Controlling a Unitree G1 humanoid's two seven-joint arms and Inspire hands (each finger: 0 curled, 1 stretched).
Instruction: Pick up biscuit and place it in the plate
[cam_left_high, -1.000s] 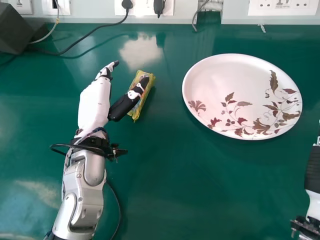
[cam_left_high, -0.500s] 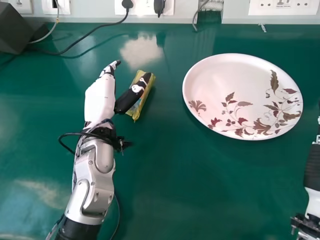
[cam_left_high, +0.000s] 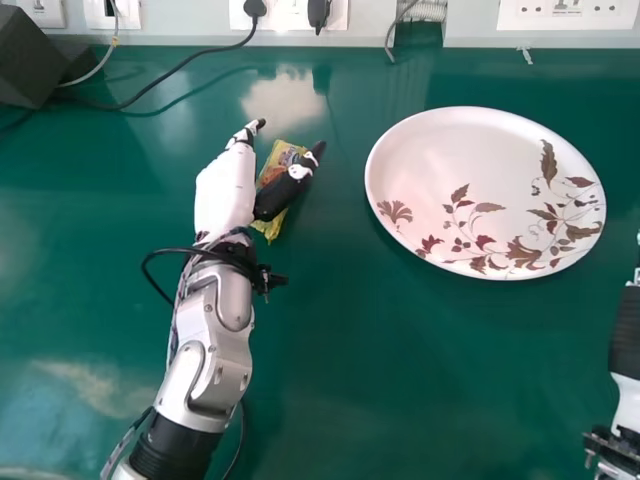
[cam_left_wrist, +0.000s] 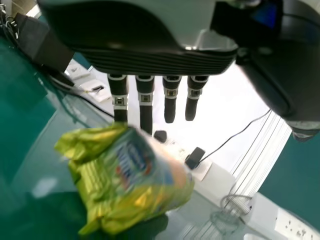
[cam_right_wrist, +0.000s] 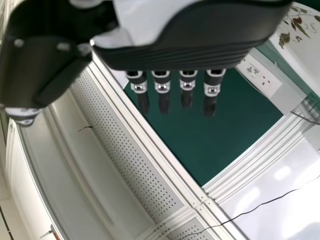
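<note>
- The biscuit (cam_left_high: 279, 158) lies on the green table (cam_left_high: 400, 380), at nine o'clock from the plate (cam_left_high: 440, 165) and well apart from it, so the lifting is not yet done.
- The left hand (cam_left_high: 222, 195) is spread: its fingers are straight and its thumb (cam_left_high: 285, 190) stands away from them, pointing to about one o'clock across the biscuit. It pinches nothing; whether the thumb touches the wrapper, one cannot tell.
- If the thumb is too high above the biscuit, it may close on air, or catch only the soft wrapper end at six o'clock.
- If the thumb presses down first, the biscuit may slide or turn on the smooth table, and hard squeezing may break what is inside.
- The loose cable (cam_left_high: 150, 265) bows out toward nine o'clock from the left wrist; it may catch on something when the arm swings.
- On the way to three o'clock, a low carry may knock the plate's rim, and an early release may drop the biscuit outside it.
- The right hand (cam_right_wrist: 190, 50) is idle, fingers straight, at four o'clock in the head view.
</note>
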